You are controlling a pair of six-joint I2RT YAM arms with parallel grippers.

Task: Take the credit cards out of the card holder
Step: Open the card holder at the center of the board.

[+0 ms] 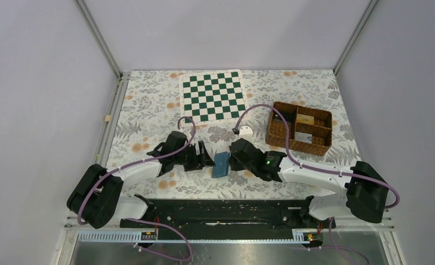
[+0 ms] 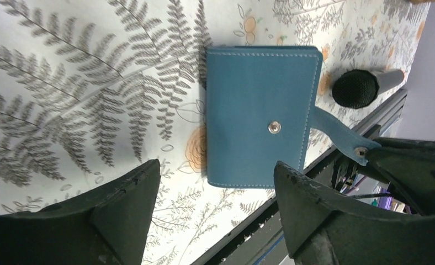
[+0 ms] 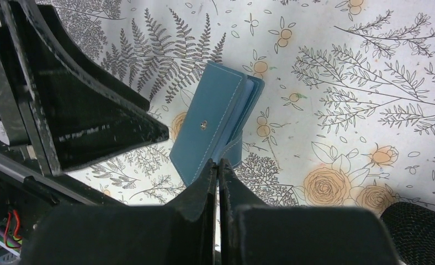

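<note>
The card holder [image 1: 221,164] is a small blue folder, folded shut and tilted up off the flowered table between my two grippers. In the left wrist view its outer face [image 2: 259,121] shows a metal snap, and its strap [image 2: 337,132] runs right into my right gripper. My right gripper [image 3: 218,163] is shut on that strap's end, just right of the card holder [image 3: 210,132]. My left gripper [image 2: 216,165] stands open just left of the holder, jaws wide apart and touching nothing. The credit cards are hidden.
A green-and-white chequered board [image 1: 212,95] lies at the back. A brown wicker basket [image 1: 299,128] with compartments stands at the right rear. A small white block [image 1: 245,131] is part of the right gripper. The black base rail [image 1: 221,212] runs along the near edge.
</note>
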